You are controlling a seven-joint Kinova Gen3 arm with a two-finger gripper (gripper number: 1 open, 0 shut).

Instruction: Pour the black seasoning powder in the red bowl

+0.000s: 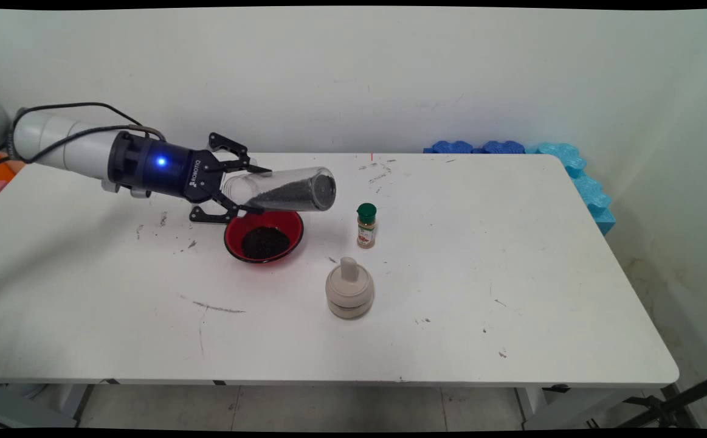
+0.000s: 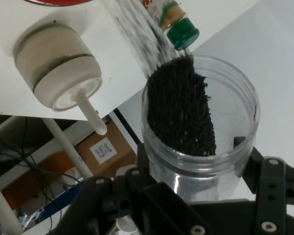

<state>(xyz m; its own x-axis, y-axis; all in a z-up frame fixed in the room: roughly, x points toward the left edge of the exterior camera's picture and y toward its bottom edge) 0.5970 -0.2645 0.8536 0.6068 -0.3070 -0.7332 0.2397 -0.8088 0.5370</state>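
Main view: the clear plastic jar (image 1: 286, 190) lies almost level, long axis left to right, mouth to the left, above the red bowl (image 1: 264, 236) of dark grains on the worktop (image 1: 511, 274). The end effector (image 1: 241, 188), reaching in nearly level from the left, is clamped near the jar's mouth.

Hand view: black grains (image 2: 181, 105) bank inside the jar (image 2: 201, 147); beyond it are a green-capped spice bottle (image 2: 179, 24) and a beige round knobbed container (image 2: 59, 66).

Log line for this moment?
gripper: shut on clear jar | jar: tipped sideways, dark grains inside | below: red bowl with grains
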